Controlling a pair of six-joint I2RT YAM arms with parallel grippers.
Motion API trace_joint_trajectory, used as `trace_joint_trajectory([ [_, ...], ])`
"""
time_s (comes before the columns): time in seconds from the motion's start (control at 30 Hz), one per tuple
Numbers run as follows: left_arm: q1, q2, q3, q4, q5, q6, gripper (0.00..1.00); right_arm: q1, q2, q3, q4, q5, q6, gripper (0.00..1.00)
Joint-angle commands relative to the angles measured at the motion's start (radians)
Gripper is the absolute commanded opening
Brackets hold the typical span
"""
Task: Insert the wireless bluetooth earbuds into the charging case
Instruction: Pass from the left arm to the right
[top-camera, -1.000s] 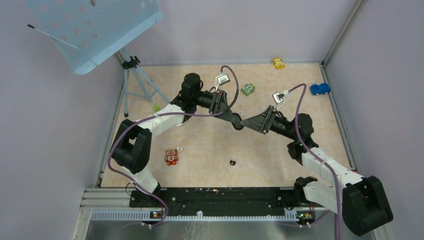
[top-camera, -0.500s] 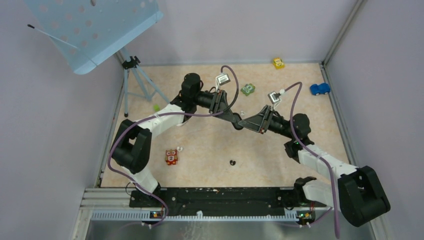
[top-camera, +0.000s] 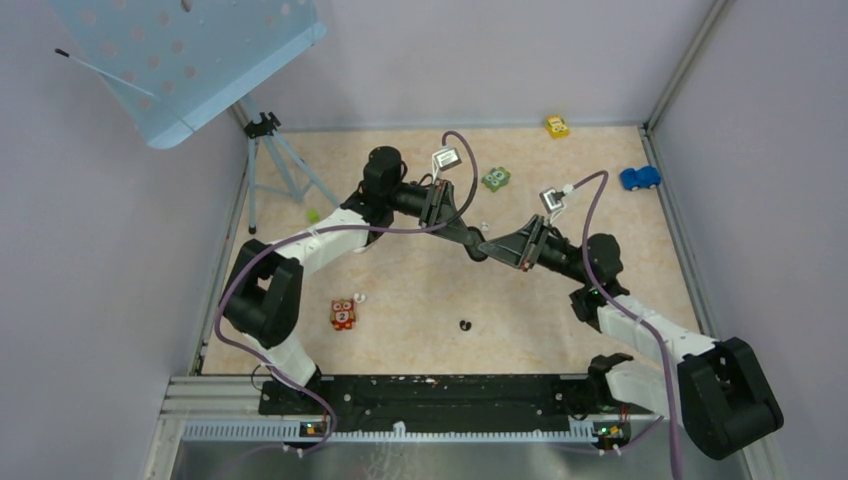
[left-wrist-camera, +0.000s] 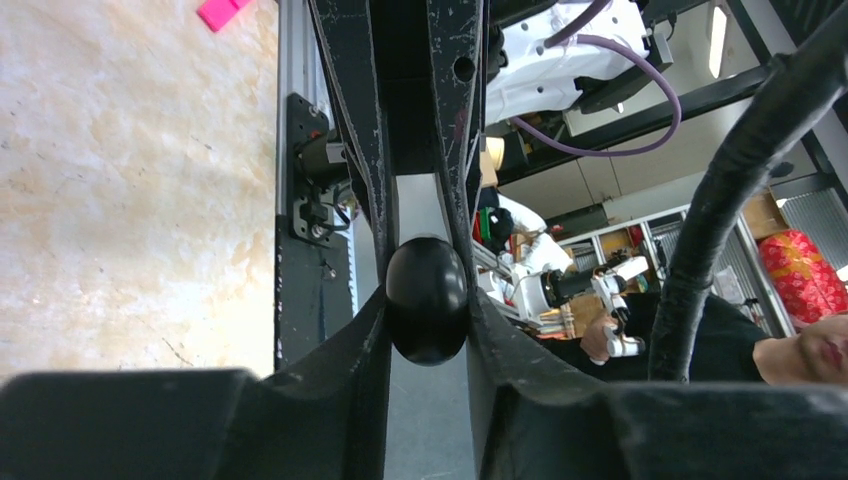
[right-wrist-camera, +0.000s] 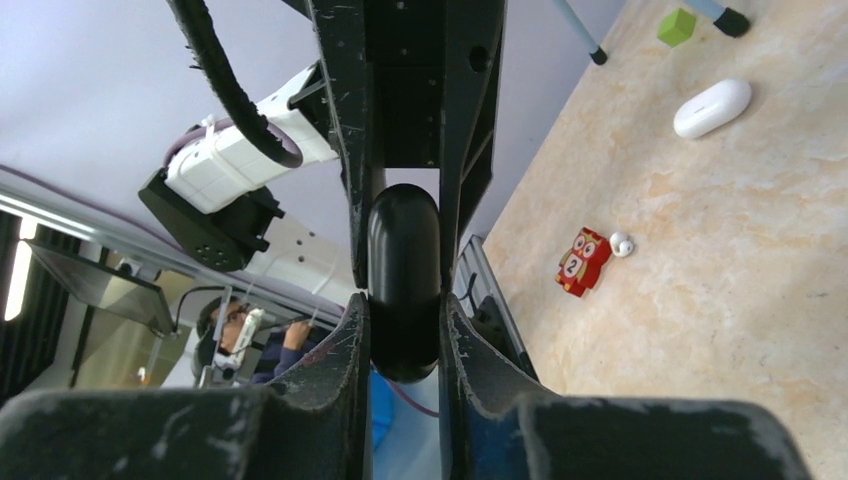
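A black charging case (top-camera: 479, 249) hangs above the middle of the table, held from both sides. My left gripper (top-camera: 474, 245) is shut on it; in the left wrist view the case (left-wrist-camera: 427, 300) is a black oval pinched between the fingertips (left-wrist-camera: 378, 300). My right gripper (top-camera: 487, 246) is shut on the same case (right-wrist-camera: 403, 260) from the opposite side. Whether the case's lid is open is hidden. One black earbud (top-camera: 465, 324) lies on the table in front. A white earbud (top-camera: 360, 296) lies next to the red owl toy (top-camera: 342, 314), and shows as the earbud (right-wrist-camera: 621, 243) in the right wrist view.
A white oval pod (right-wrist-camera: 712, 108) lies on the table left of centre. A green toy (top-camera: 495, 179), a blue car (top-camera: 639, 178) and a yellow car (top-camera: 557, 126) sit toward the back. A tripod (top-camera: 270, 150) and a small green piece (top-camera: 313, 215) stand at the back left.
The right gripper has moved a little left and closed its fingers onto the black case. The left arm has stayed put with its grip unchanged.
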Motion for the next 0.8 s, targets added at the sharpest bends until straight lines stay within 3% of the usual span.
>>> trace_joint_trajectory([
  [0.0,0.009,-0.034,0.019,0.053,-0.004,0.007,0.08,0.008,-0.012,-0.027,0.062,0.03,0.03,0.0],
  [0.07,0.009,-0.036,0.019,0.06,-0.001,0.005,0.0,0.007,0.005,-0.044,0.141,0.03,0.075,0.0],
  [0.63,0.009,-0.102,-0.014,0.11,0.01,-0.008,0.05,0.008,0.237,-0.126,0.619,0.076,0.364,0.0],
  [0.67,0.01,-0.104,-0.013,0.118,0.008,-0.013,0.09,0.008,0.239,-0.128,0.62,0.079,0.365,0.0],
  [0.77,0.013,-0.102,-0.012,0.126,-0.007,-0.024,0.32,0.007,0.221,-0.131,0.58,0.092,0.334,0.0],
])
